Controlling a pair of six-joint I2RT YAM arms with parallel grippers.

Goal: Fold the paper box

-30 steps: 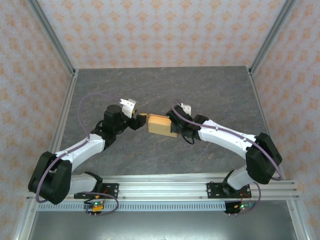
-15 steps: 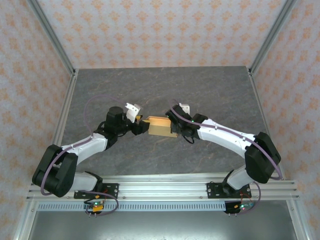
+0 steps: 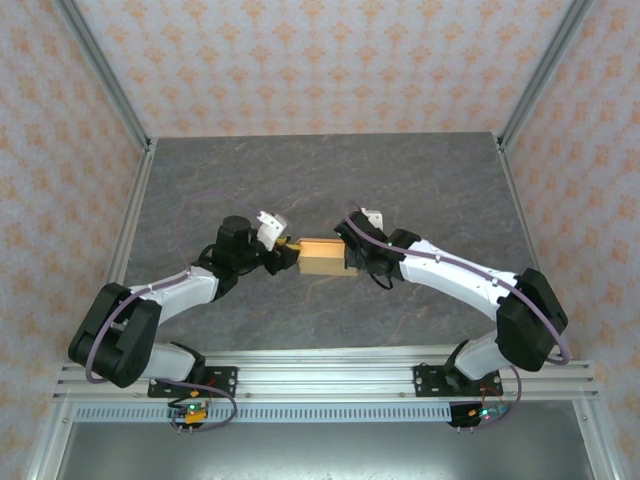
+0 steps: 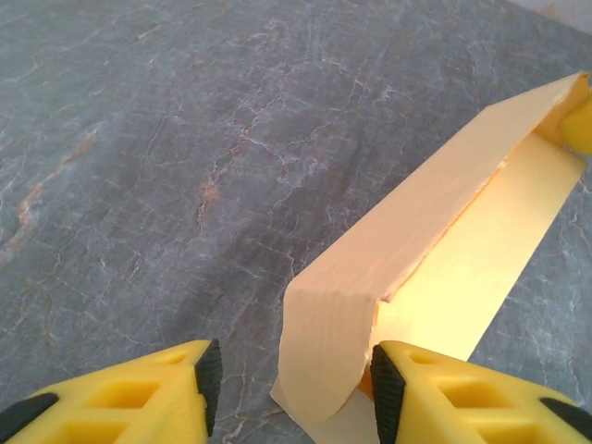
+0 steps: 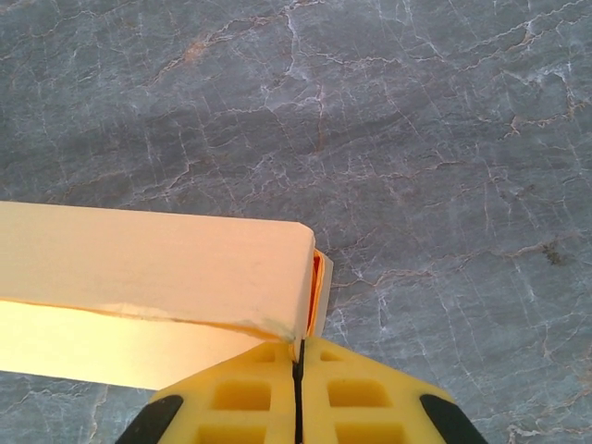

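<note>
- Your right gripper (image 5: pixel 298 393) is pinching the box (image 5: pixel 157 264), lower centre.
- Your left gripper (image 4: pixel 294 384), jaws apart, is straddling the flap (image 4: pixel 324 338); squeezing off-centre risks creasing it.

Grey veined tabletop (image 3: pixel 330 170); orange-patterned walls (image 3: pixel 320 60); aluminium frame posts (image 3: pixel 103 70)

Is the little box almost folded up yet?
About halfway. Done: the paper box already has a long folded body. In hand: the right gripper pinches one end, and the left gripper has open jaws around the curled end flap. Left: that flap is untucked, and the long side looks open.
</note>
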